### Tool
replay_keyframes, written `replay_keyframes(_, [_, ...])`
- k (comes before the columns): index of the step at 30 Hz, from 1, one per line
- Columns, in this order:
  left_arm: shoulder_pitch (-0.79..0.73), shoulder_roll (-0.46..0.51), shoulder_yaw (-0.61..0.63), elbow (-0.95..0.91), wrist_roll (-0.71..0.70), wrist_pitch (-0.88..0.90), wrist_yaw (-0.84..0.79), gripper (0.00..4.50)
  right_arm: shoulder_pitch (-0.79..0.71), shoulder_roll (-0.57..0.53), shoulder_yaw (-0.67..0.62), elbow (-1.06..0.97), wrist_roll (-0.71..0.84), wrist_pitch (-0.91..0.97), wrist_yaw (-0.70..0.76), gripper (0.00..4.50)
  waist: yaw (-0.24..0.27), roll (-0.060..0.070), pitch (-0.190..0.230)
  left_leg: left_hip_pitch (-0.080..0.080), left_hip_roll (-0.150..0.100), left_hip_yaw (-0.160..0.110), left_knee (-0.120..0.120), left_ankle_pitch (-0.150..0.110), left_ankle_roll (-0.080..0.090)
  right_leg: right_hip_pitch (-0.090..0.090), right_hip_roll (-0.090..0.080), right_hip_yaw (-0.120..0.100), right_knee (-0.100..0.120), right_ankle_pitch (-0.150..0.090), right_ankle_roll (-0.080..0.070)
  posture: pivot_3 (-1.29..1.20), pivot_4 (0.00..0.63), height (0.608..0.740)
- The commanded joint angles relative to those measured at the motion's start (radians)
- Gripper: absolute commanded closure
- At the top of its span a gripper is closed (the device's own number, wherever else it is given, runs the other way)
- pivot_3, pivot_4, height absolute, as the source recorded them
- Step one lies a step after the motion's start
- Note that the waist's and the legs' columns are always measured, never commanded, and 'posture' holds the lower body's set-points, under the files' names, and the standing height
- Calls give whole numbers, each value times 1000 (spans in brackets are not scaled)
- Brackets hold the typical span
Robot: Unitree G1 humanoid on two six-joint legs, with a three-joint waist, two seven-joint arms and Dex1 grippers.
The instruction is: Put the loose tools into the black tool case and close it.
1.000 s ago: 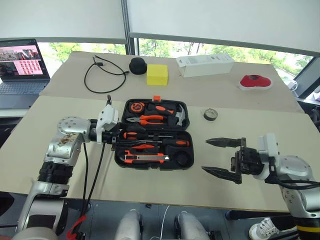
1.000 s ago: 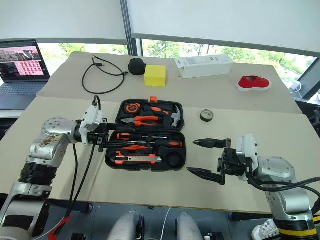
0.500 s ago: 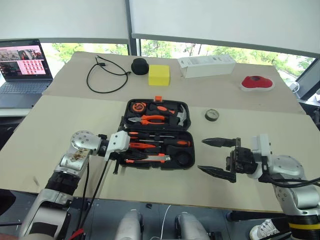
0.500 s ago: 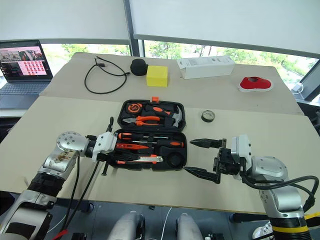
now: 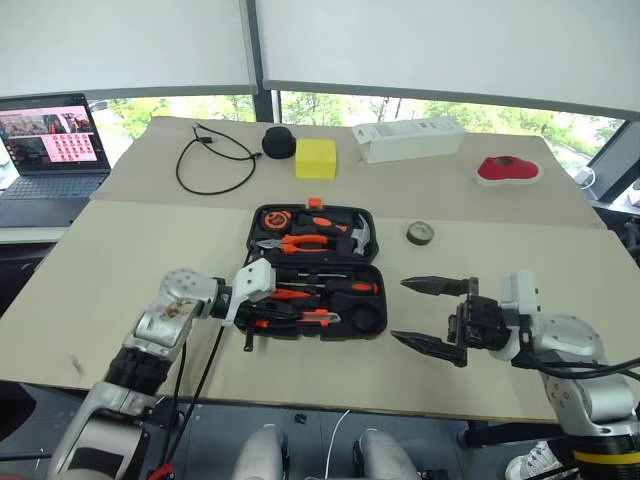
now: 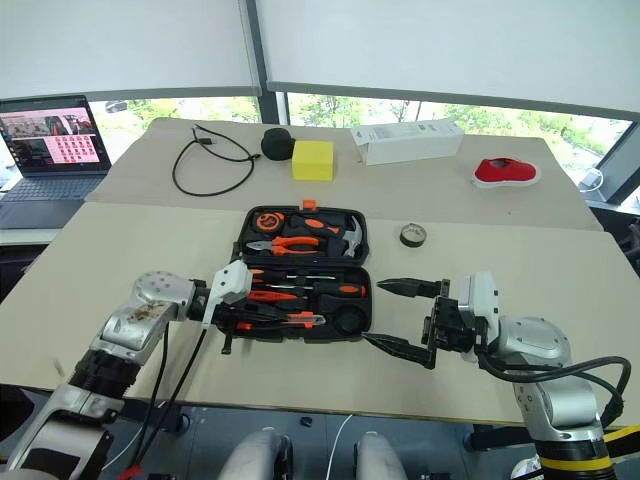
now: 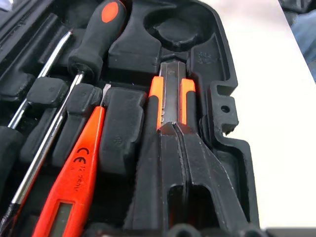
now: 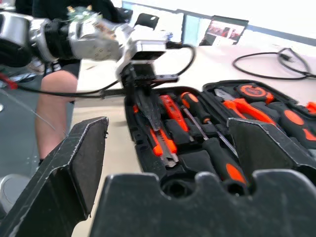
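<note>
Black tool case point(image 5: 365, 290) lies open on the table point(image 5: 120, 250), tools seated in its slots. Left gripper point(image 7: 180, 136): fingers pressed together, tips resting on the utility knife point(image 7: 170, 101) in the near row, beside the tester screwdriver point(image 7: 74, 173); nothing pinched. Right gripper point(image 5: 432, 315): jaws spread wide, empty, hovering just right of the case, apart from it.
</note>
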Motion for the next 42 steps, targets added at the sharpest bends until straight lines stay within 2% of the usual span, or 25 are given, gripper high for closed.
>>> replay_keyframes(1, [29, -62, 150, -31, -135, -18, 92, 3979, 22, -24, -107, 15, 32, 10, -39, 0, 1, 0, 0, 0, 0, 0, 0, 0, 0, 0, 0, 0, 0, 0, 0, 0, 150, 740])
replay_keyframes(2, [39, -62, 189, -57, -167, -28, 94, 3900, 40, -35, -131, 35, 25, 0, -36, 0, 4, -1, 1, 0, 0, 0, 0, 0, 0, 0, 0, 0, 0, 0, 0, 0, 150, 740])
replay_keyframes(5, [83, -58, 278, -101, -234, -66, 97, 2676, 64, -24, -199, 107, 5, -57, -57, 0, 3, -5, 3, -3, 0, -1, 0, 0, 0, -2, -1, -1, -1, 0, 0, 0, 150, 740])
replay_keyframes(7, [116, -52, 338, -136, -290, -64, 94, 2065, 80, -16, -237, 163, -17, -105, -66, 0, 1, -5, 3, -3, 0, -2, 0, 0, 0, -2, -1, -1, -2, 0, 0, 0, 150, 740])
replay_keyframes(9, [173, -29, 425, -181, -370, -41, 87, 1193, 110, 3, -285, 259, -70, -210, -91, 0, -2, -5, 3, -3, 0, -2, -1, 0, 0, -1, -1, 0, -1, 0, 0, 0, 150, 740])
replay_keyframes(12, [221, -1, 504, -223, -449, 30, 132, 142, 123, 34, -317, 361, -138, -321, -155, 0, -10, -5, 3, -2, 0, -1, -3, 0, 0, -1, -1, -1, -2, 0, 0, 0, 150, 740])
replay_keyframes(15, [240, 28, 558, -240, -518, 106, 166, 53, 117, 34, -306, 391, -138, -321, -154, 0, -16, -4, 4, -1, 0, -1, -2, 0, 0, -1, -1, 0, -1, 0, 0, 0, 150, 740])
replay_keyframes(18, [241, 47, 565, -243, -525, 112, 156, 53, 67, 12, -286, 381, -122, -249, -169, 0, -21, -4, 4, 0, 0, -2, -2, 0, 0, -1, -1, 0, -1, 0, 0, 0, 150, 740])
replay_keyframes(21, [239, 79, 536, -246, -518, 113, 101, 53, -131, -71, -178, 426, -160, -161, -98, 0, -32, -3, 5, 1, 0, -1, -2, 0, 0, -1, -1, 2, -1, 0, 0, 0, 150, 740])
replay_keyframes(23, [234, 89, 524, -244, -516, 113, 83, 53, -200, -100, -134, 458, -191, -132, -88, 0, -40, -2, 6, 0, 0, -1, -2, 0, 0, -2, -1, 4, -1, 0, 0, 0, 150, 740])
replay_keyframes(26, [212, 105, 493, -234, -496, 98, 59, 53, -525, -136, 74, 678, -388, -31, -82, 0, -45, -4, 7, 1, 1, 0, -3, 0, 0, -2, 0, 2, -1, 0, -1, 0, 150, 740])
replay_keyframes(30, [190, 105, 466, -238, -483, 87, 49, 53, -787, -95, 227, 954, -531, -43, -36, 0, -44, -4, 7, -3, 0, 2, -5, 0, 0, -7, 0, 3, -1, 0, -2, 0, 150, 740])
replay_keyframes(35, [215, 92, 450, -261, -457, 63, 59, 53, -963, -20, 348, 1243, -675, -147, -37, 0, -32, -4, 7, -13, 0, 2, -8, 0, 0, -18, -1, 2, -2, 0, -2, 0, 150, 740])
replay_keyframes(39, [255, 84, 457, -297, -462, 57, 80, 53, -1052, 38, 380, 1413, -741, -223, -81, 0, -34, -4, 7, -20, 0, 3, -8, 0, 0, -27, -3, 3, -1, 0, -1, 0, 150, 740])
replay_keyframes(42, [273, 84, 461, -312, -466, 57, 91, 0, -1083, 71, 384, 1488, -771, -273, -114, 747, -36, -4, 7, -24, 0, 3, -8, 1, -1, -32, -3, 4, 1, 0, -2, 0, 150, 740])
